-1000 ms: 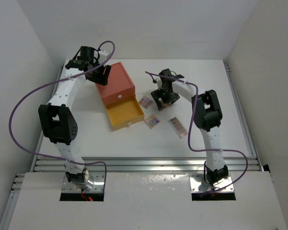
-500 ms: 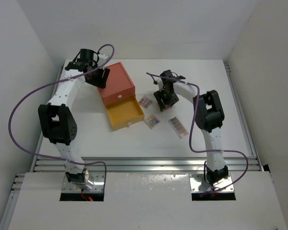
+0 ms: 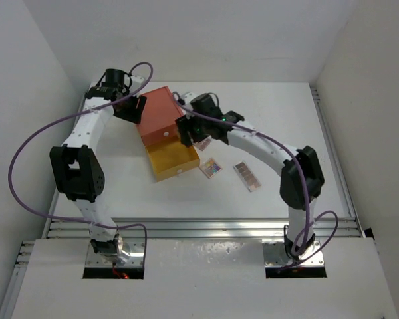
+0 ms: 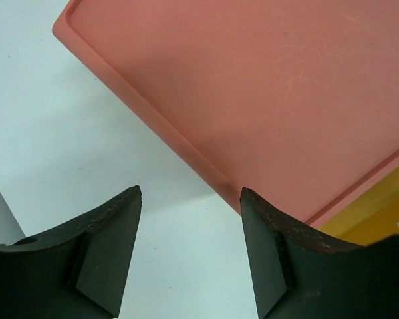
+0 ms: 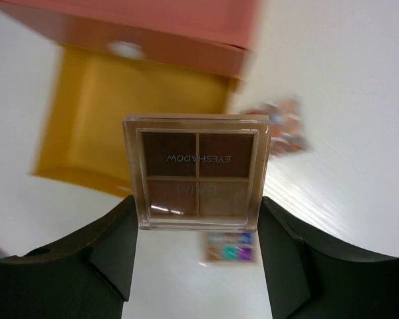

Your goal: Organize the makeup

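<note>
White walls close round a white table (image 3: pixel 279 126), and everything sits around the orange drawer box (image 3: pixel 161 111), whose yellow drawer (image 3: pixel 171 159) is pulled out toward the arms. From above, the left gripper (image 3: pixel 134 108) hangs at the box's left edge. The right gripper (image 3: pixel 189 129) reaches over the box's front right corner, just above the drawer. Right of the drawer lie a colourful square palette (image 3: pixel 211 168) and, further right, a long palette (image 3: pixel 247 176), both flat on the table.

At the left wrist, the two black fingers (image 4: pixel 106 259) stand apart with nothing between them; the box's edge runs across the gap beneath them and a sliver of the drawer shows at the right.

At the right wrist, the fingers (image 5: pixel 120 246) are clamped on the sides of a brown palette (image 5: pixel 198 174) of four pans, held over the drawer's near right corner. A blurred palette (image 5: pixel 279 123) lies to the right of the drawer, with the colourful one below it.
</note>
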Controlling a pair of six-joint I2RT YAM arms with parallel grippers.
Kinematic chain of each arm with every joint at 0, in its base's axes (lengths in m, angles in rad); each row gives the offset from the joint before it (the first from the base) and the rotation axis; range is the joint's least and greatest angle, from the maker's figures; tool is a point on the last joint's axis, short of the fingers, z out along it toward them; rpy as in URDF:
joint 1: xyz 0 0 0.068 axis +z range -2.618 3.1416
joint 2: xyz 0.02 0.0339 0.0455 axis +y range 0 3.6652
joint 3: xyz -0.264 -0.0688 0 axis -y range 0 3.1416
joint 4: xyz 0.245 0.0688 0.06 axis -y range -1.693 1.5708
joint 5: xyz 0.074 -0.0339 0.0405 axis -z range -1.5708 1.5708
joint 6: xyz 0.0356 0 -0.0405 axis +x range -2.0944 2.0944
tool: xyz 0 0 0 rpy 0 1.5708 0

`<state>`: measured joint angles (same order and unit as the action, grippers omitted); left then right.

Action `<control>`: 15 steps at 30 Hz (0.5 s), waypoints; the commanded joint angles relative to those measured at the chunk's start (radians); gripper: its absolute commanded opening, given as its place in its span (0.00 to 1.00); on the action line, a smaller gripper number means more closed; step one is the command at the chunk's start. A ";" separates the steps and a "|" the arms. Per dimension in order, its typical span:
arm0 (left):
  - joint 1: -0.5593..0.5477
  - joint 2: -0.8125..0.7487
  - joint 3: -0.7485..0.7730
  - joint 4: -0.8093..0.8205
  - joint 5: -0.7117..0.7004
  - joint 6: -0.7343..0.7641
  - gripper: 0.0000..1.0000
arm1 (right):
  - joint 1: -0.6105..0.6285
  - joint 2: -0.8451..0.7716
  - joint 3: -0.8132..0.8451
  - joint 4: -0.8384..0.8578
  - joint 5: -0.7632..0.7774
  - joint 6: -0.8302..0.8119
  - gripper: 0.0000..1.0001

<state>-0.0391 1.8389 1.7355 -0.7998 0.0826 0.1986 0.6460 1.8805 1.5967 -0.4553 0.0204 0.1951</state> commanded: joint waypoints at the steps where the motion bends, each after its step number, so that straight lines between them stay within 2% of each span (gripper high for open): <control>1: 0.011 -0.007 0.030 0.007 0.000 -0.021 0.67 | 0.067 0.123 0.096 0.012 -0.010 0.096 0.04; 3: 0.011 0.008 0.051 0.007 0.011 -0.034 0.67 | 0.098 0.187 0.150 -0.011 0.007 0.156 0.04; 6: 0.011 0.033 0.085 0.007 0.032 -0.044 0.67 | 0.118 0.226 0.134 0.007 0.042 0.239 0.04; 9: 0.011 0.052 0.107 0.007 0.043 -0.044 0.67 | 0.126 0.253 0.097 0.099 0.039 0.273 0.04; 15: 0.011 0.062 0.116 -0.003 0.043 -0.053 0.67 | 0.123 0.330 0.135 0.145 0.035 0.256 0.16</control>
<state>-0.0357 1.8965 1.8088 -0.8032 0.1097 0.1650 0.7727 2.2127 1.6890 -0.4061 0.0483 0.4274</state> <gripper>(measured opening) 0.668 0.639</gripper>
